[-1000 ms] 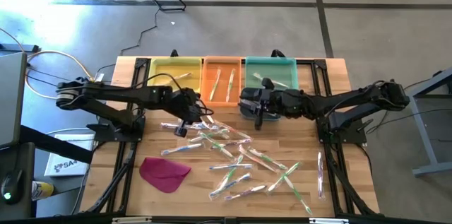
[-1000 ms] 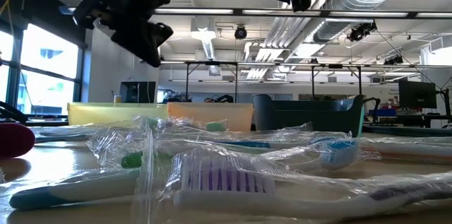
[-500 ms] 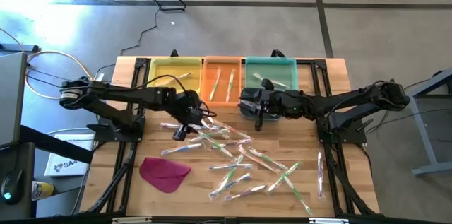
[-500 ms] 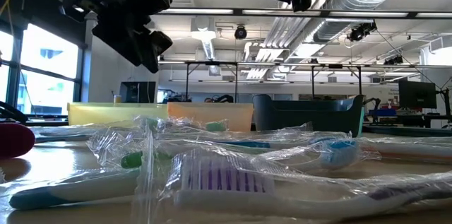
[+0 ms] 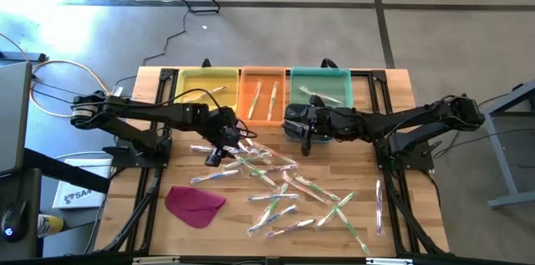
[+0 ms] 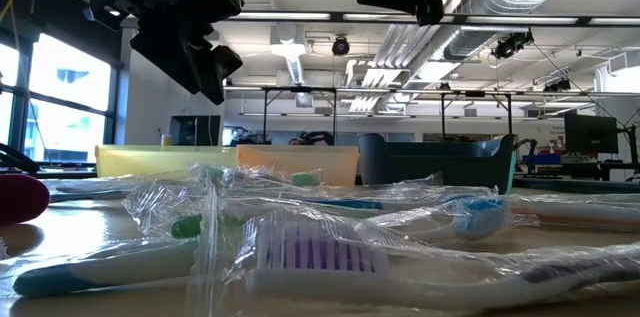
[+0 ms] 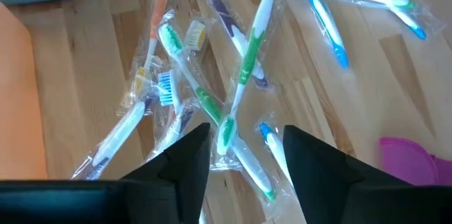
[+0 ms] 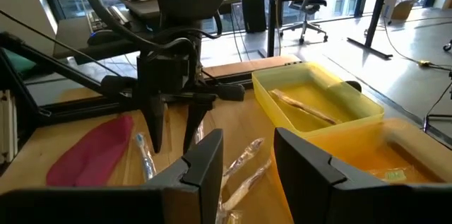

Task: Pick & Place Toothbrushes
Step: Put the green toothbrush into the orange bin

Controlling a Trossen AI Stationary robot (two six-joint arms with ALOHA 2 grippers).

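Observation:
Several wrapped toothbrushes (image 5: 272,177) lie in a loose pile on the wooden table, some crossing one another. My left gripper (image 5: 216,155) hangs open above the pile's left end, fingers pointing down and clear of the table (image 6: 205,72). A green-and-white toothbrush (image 7: 244,75) lies on the table below the gap between its fingers (image 7: 247,136). My right gripper (image 5: 304,141) stands open and empty in front of the teal bin (image 5: 320,89), fingers apart (image 8: 247,150), facing my left gripper (image 8: 175,136).
Three bins stand in a row at the far edge: yellow (image 5: 185,89), orange (image 5: 247,102) and teal, each with a toothbrush or two inside. A magenta cloth-like piece (image 5: 194,204) lies near left. One toothbrush (image 5: 379,202) lies apart by the right frame rail.
My left gripper has opened its fingers above the left end of the pile and stayed about where it was. The toothbrushes on the table have not moved.

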